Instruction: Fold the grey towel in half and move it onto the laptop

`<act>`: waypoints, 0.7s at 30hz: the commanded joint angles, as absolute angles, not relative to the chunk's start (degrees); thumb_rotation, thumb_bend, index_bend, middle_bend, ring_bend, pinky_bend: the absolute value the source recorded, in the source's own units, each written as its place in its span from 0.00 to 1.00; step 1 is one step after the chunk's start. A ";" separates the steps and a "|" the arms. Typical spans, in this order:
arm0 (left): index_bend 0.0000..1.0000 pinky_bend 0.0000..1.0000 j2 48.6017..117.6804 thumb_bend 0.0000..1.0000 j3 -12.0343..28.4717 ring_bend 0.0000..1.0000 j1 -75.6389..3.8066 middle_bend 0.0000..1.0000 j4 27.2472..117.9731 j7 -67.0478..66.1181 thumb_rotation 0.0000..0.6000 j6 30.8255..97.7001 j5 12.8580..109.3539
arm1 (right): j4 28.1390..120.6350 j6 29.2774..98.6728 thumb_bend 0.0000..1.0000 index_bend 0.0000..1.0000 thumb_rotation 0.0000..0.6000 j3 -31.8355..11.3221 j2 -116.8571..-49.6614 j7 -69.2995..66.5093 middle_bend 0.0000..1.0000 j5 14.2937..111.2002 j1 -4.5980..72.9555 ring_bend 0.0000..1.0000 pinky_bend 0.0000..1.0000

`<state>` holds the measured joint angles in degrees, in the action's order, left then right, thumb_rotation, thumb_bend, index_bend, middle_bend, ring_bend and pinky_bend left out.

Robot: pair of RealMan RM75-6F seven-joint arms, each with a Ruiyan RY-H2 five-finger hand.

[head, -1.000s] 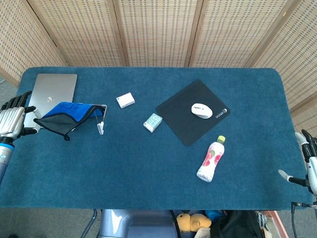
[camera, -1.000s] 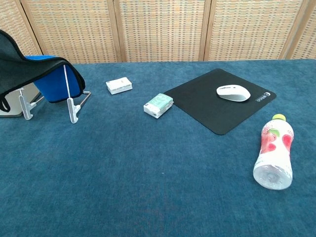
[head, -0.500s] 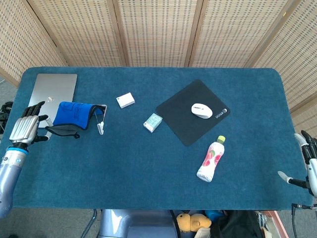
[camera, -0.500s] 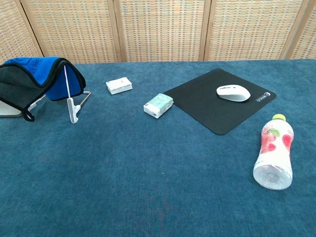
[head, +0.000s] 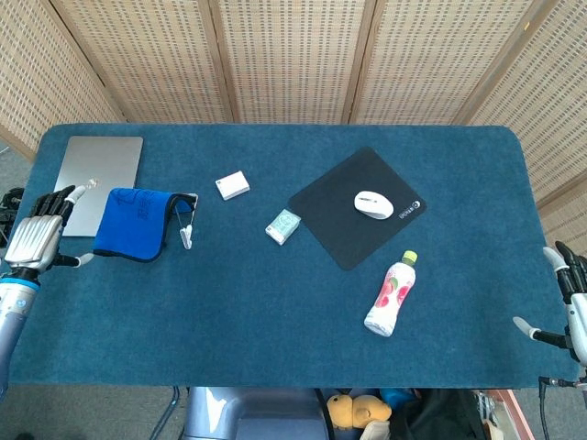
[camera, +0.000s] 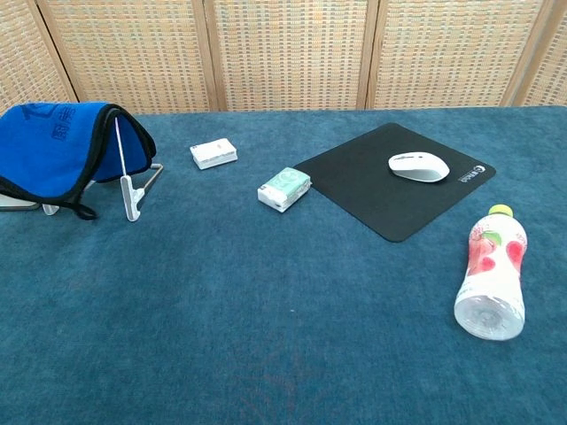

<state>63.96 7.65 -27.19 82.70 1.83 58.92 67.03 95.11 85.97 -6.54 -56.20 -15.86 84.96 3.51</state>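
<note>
The towel (head: 135, 223) lies folded with its blue side up and a dark border, draped over a small white stand (head: 187, 229). Its left part overlaps the near right corner of the closed silver laptop (head: 96, 170) at the table's far left. In the chest view the towel (camera: 53, 150) hangs over the stand (camera: 128, 190) like a tent. My left hand (head: 37, 240) hovers just left of the towel, fingers spread, holding nothing. My right hand (head: 570, 302) stays at the table's right edge, fingers apart and empty.
A white box (head: 232, 185) and a teal packet (head: 283, 225) lie mid-table. A white mouse (head: 373, 203) sits on a black mouse pad (head: 356, 207). A pink-labelled bottle (head: 391, 293) lies on its side in front of the pad.
My left hand let go of the towel, which dropped over the stand and laptop corner, flipping from grey side out to blue side up. The hand sank a little. The right hand held still.
</note>
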 commanded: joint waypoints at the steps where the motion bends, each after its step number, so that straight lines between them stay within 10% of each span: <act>1: 0.00 0.00 62.46 0.13 6.44 0.00 -26.36 0.00 83.13 0.80 1.00 58.63 67.80 | 95.17 85.99 0.00 0.00 1.00 -6.47 -56.17 -15.92 0.00 85.08 3.51 0.00 0.00; 21: 0.00 0.00 55.21 0.13 0.23 0.00 -6.50 0.00 100.74 -5.38 1.00 88.13 79.00 | 95.74 87.72 0.00 0.00 1.00 -5.82 -55.96 -15.73 0.00 87.37 3.20 0.00 0.00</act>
